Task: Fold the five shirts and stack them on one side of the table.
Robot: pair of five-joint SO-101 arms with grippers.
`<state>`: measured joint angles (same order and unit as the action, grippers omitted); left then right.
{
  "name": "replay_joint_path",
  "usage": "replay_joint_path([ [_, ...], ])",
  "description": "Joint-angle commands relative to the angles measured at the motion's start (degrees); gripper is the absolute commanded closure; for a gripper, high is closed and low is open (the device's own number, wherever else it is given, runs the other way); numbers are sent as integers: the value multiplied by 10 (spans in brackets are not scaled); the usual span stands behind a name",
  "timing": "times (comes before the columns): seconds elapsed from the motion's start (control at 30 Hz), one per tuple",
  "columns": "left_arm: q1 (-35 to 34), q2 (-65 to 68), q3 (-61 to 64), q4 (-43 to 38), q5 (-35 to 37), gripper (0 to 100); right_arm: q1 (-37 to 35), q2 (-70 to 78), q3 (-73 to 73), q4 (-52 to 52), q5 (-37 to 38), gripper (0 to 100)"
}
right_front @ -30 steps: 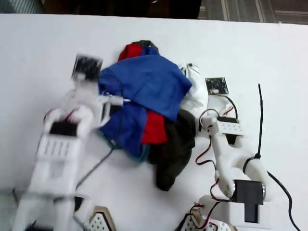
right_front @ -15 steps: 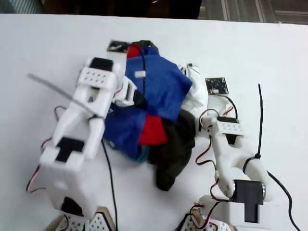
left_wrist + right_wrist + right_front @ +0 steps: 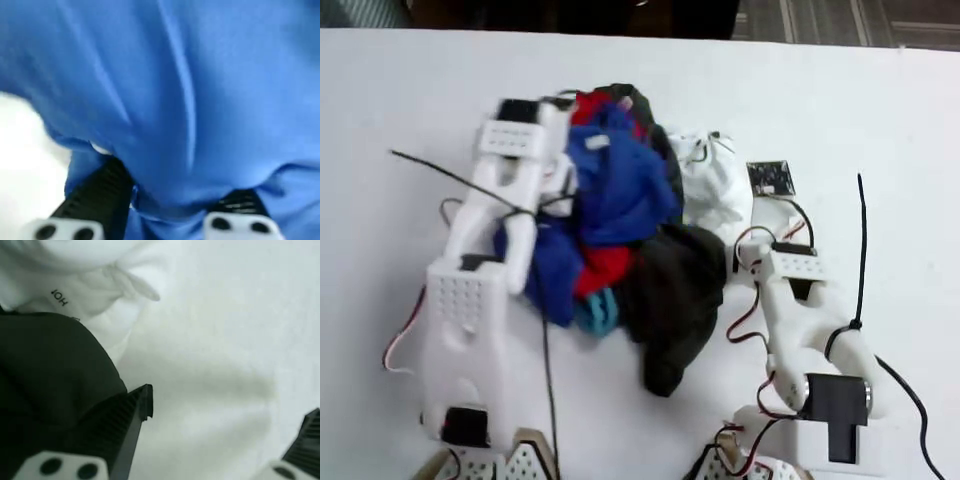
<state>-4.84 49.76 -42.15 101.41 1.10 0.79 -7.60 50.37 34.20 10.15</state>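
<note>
Clamping a thick bunch of the blue shirt (image 3: 200,75) between its jaws, your left gripper (image 3: 170,200) sits at the left flank of the pile, with cloth draped over both black fingers (image 3: 100,195).
- Your right gripper (image 3: 225,415): jaws spread wide, holding nothing, over bare table (image 3: 215,340). One jaw is just beside the edge of the black shirt (image 3: 45,365).
- Top of heap, mid-table: the blue shirt, crumpled.
- Beneath and behind it: the red shirt (image 3: 603,265), showing at both ends.
- Near edge of pile: the teal shirt (image 3: 598,312), a small fold touching red and black.
- Right half of pile: the black shirt, trailing toward the arms' bases.
- Far right of heap: the white shirt (image 3: 710,185), bunched and touching the black one.
- Condition: all five are unfolded and overlapping, and your two arms flank the pile.
</note>
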Motion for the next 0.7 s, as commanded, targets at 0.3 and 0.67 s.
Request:
replay_joint_path([
  [0.3,-450,11,-243,5,-4,976,-5,-18,-4,-8,-4,562],
  [0.67,-522,11,-392,7,-158,889,-6,-18,-4,-8,-4,562],
])
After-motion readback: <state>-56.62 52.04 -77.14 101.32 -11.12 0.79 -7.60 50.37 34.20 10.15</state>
